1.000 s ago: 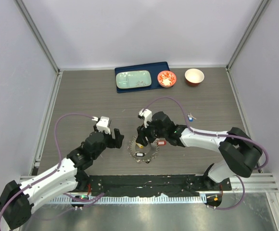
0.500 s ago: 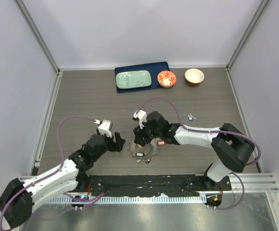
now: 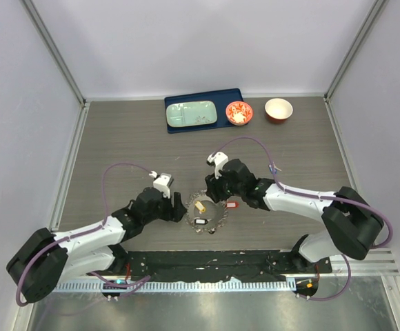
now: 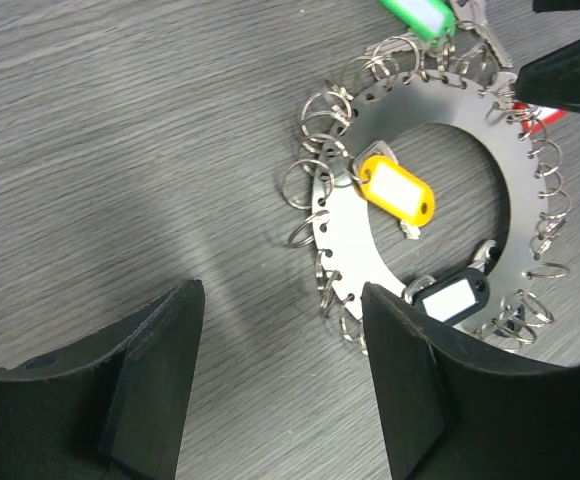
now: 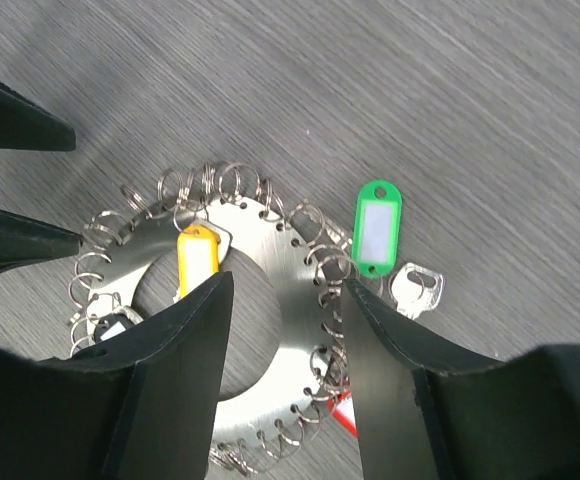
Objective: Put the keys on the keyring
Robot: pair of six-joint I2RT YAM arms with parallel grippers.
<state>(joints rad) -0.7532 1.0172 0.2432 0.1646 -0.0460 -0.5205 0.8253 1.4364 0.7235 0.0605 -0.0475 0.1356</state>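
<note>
- Keyring (image 3: 207,214) (image 4: 425,100) (image 5: 270,262): lies flat on the table, toward the near edge and about midway along it. Silver plate with a wide hole, small wire split rings all round the rim.
- Yellow tag (image 3: 200,205) (image 4: 397,193) (image 5: 197,262) hangs from the ring's inner edge and lies in the hole. Black tag (image 3: 201,221) (image 4: 452,297) is also in the hole, with a plain white label insert.
- Green tag (image 4: 417,15) (image 5: 376,228) lies just outside the rim, its insert plain white. A silver key (image 5: 415,287) touches its lower end. Red tag (image 3: 232,204) (image 5: 342,420) pokes out at the rim on the right arm's side.
- No writing legible on any tag.
- Left gripper (image 3: 179,210) (image 4: 278,295): jaws well parted, holding nothing, with bare table between them, just beside the rim.
- Right gripper (image 3: 212,195) (image 5: 282,290): jaws partly parted, holding nothing, directly over the ring's band. Cannot tell if it touches.
- Blue key (image 3: 274,167) lies alone toward the table's right edge.
</note>
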